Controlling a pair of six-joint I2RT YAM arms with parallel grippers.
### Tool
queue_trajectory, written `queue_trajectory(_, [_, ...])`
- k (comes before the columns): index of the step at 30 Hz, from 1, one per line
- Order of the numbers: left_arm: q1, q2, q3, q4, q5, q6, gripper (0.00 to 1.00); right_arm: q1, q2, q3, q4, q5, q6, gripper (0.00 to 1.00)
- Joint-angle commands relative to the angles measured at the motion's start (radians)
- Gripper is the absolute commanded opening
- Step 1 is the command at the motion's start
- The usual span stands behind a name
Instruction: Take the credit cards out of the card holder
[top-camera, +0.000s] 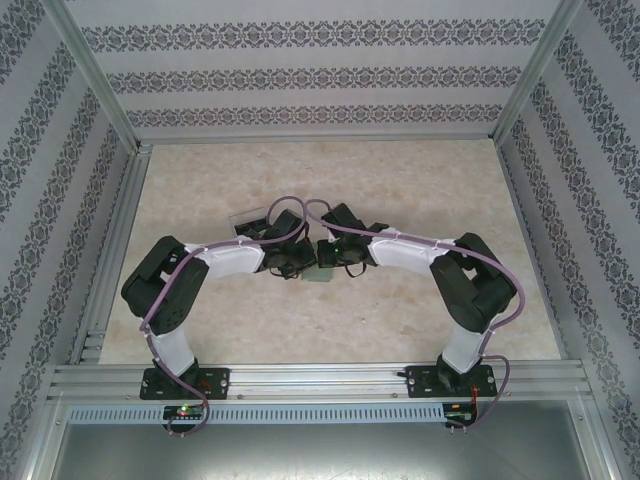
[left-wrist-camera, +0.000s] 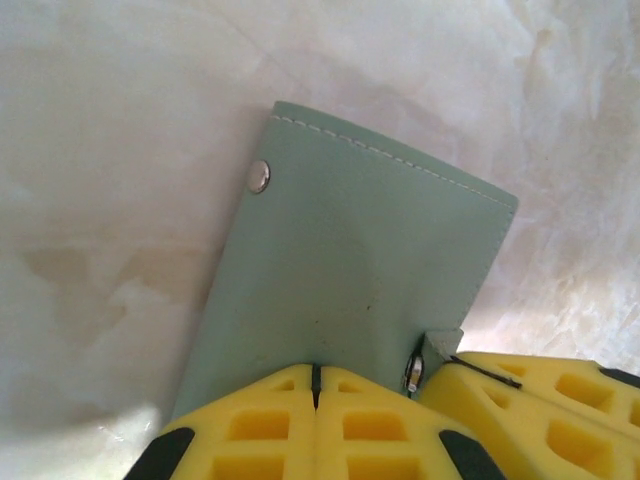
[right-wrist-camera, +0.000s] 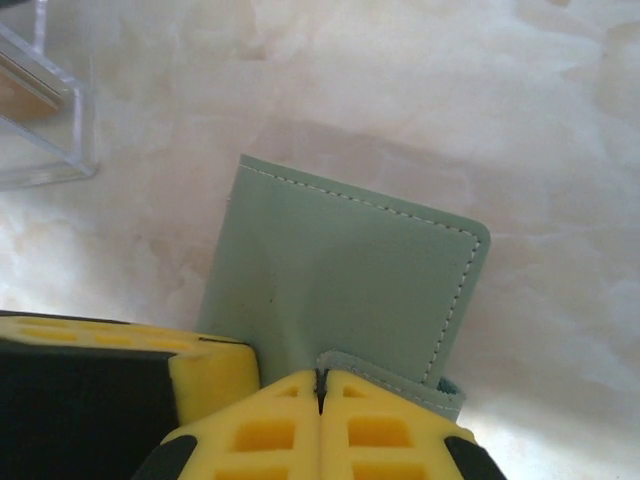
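Note:
The grey-green card holder (left-wrist-camera: 350, 270) lies closed on the marble table, held between both grippers at mid-table. My left gripper (left-wrist-camera: 316, 385) is shut on its near edge, yellow pads pressed together. A metal snap (left-wrist-camera: 259, 177) shows on one corner. My right gripper (right-wrist-camera: 320, 385) is shut on the holder's closing tab (right-wrist-camera: 400, 385), above the stitched body of the card holder (right-wrist-camera: 340, 270). From above, the card holder (top-camera: 320, 276) peeks out between the left gripper (top-camera: 300, 268) and the right gripper (top-camera: 330, 262). The credit cards are hidden.
A transparent tray (right-wrist-camera: 40, 110) with tan contents stands just beyond the grippers, behind the left arm's wrist as the tray (top-camera: 250, 222) appears from above. Patterned walls and metal rails (top-camera: 110, 250) enclose the marble table (top-camera: 400, 180).

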Motion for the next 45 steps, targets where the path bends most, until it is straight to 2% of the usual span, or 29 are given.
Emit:
queue_trajectory(1, [-0.018,0.045,0.007,-0.121,-0.052,-0.012,0.00,-0.039,-0.060,-0.042,0.106,-0.139,0.071,0.00])
queue_trajectory(8, [-0.018,0.089,0.020,-0.159,-0.062,-0.001,0.00,-0.090,-0.126,-0.103,0.193,-0.224,0.129,0.00])
queue_trajectory(19, [-0.018,0.092,0.045,-0.184,-0.068,0.020,0.00,-0.115,-0.193,-0.130,0.150,-0.203,0.116,0.00])
queue_trajectory(21, [-0.018,0.070,0.051,-0.191,-0.073,0.027,0.00,-0.103,-0.181,-0.111,0.096,-0.157,0.092,0.02])
queue_trajectory(26, [-0.007,-0.025,0.047,-0.190,-0.094,0.048,0.00,-0.063,-0.144,-0.058,0.002,-0.076,0.032,0.27])
queue_trajectory(30, [0.019,-0.131,0.033,-0.222,-0.138,0.064,0.09,-0.024,-0.096,0.006,-0.083,-0.006,-0.008,0.37])
queue_trajectory(33, [0.033,-0.183,0.013,-0.239,-0.152,0.074,0.12,0.013,-0.050,0.079,-0.167,0.062,-0.042,0.40])
queue_trajectory(39, [0.050,-0.261,-0.052,-0.242,-0.187,0.049,0.18,0.066,0.063,0.224,-0.335,0.190,-0.076,0.41])
queue_trajectory(45, [0.063,-0.327,-0.074,-0.284,-0.252,0.041,0.20,0.102,0.136,0.293,-0.414,0.266,-0.094,0.41])
